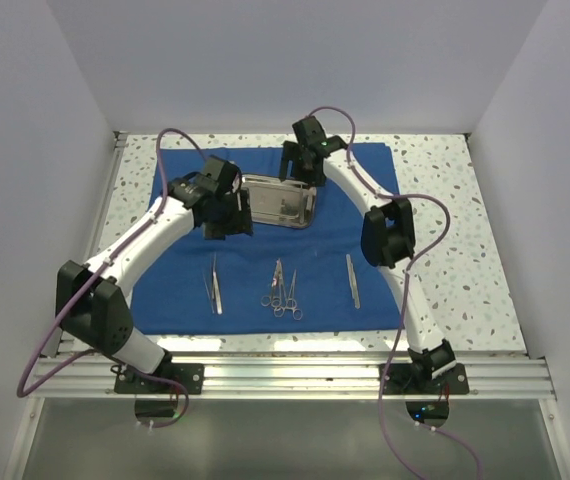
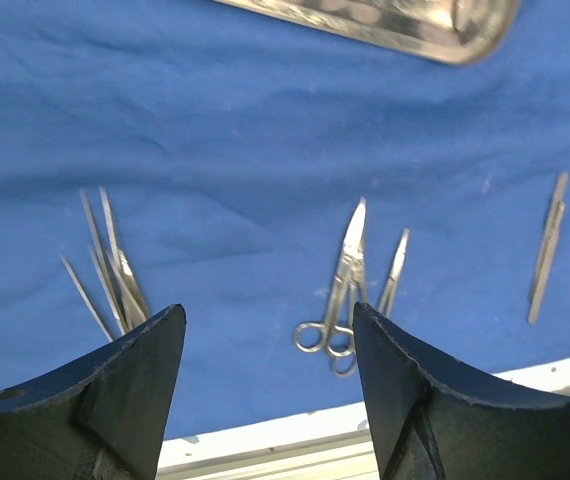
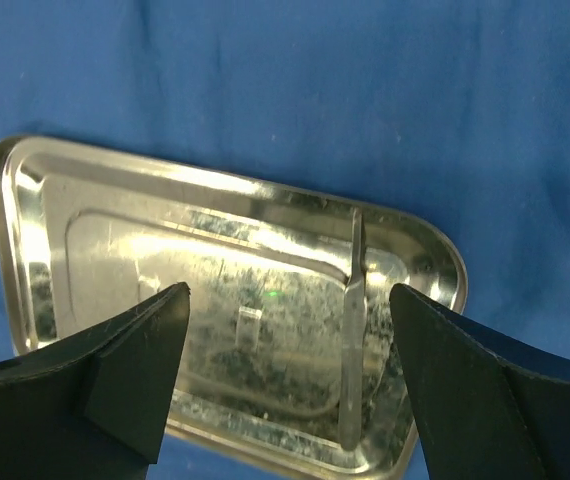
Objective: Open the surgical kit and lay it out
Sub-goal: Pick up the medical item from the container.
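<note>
The right hand is held wide and empty over the steel tray. One thin flat instrument lies on the tray floor and is seen between the fingers, nearer the right one. The step in hand is judged to be lifting this piece out. The hand should be centred over it, lowered squarely and closed across its narrow width, so that the tray is not dragged over the blue cloth. The left hand, likewise wide and empty beside the tray, could be used to steady it. Tweezers, ring-handled scissors and a slim tool are laid in a row towards the near edge of the desk.
</note>
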